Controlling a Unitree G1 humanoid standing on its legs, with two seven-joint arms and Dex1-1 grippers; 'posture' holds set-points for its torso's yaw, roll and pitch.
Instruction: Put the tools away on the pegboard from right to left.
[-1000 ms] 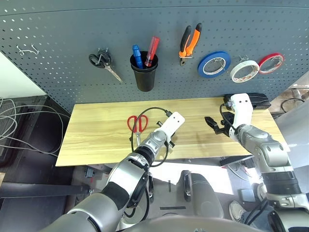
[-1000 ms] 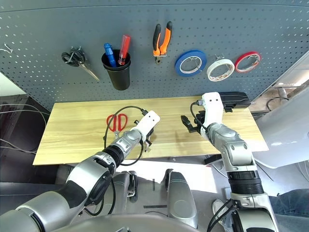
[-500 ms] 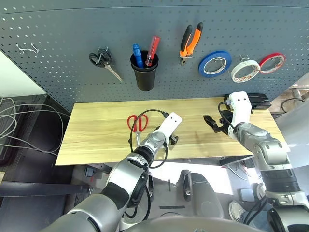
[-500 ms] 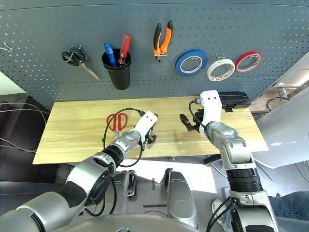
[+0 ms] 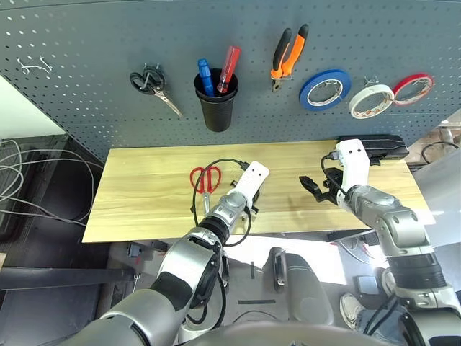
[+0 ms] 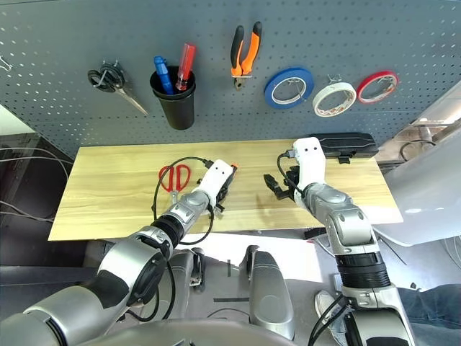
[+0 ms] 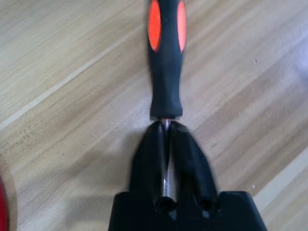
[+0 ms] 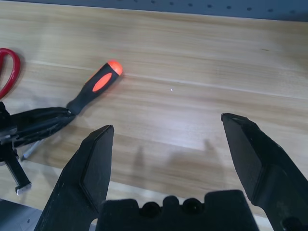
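The white tape roll (image 5: 371, 101) and orange-and-black pliers (image 5: 287, 58) already hang on the dark blue-grey perforated pegboard (image 5: 86, 43). The left gripper (image 7: 167, 130) is clamped on the metal shaft of the slim orange-and-black-handled screwdriver (image 7: 165, 57), handle just beyond its fingertips (apparently third in line). The red-handled scissors (image 5: 205, 180) lie on the wooden table (image 5: 144, 191) beside it. The right gripper (image 8: 168, 144) hangs spread wide, holding nothing.

Red-handled scissors (image 6: 173, 177) on table (image 6: 108, 194) — beside left gripper (image 6: 220, 196).

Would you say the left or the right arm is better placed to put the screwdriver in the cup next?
Left: the left gripper is already shut on the screwdriver's shaft, while the right gripper hangs open beside it.
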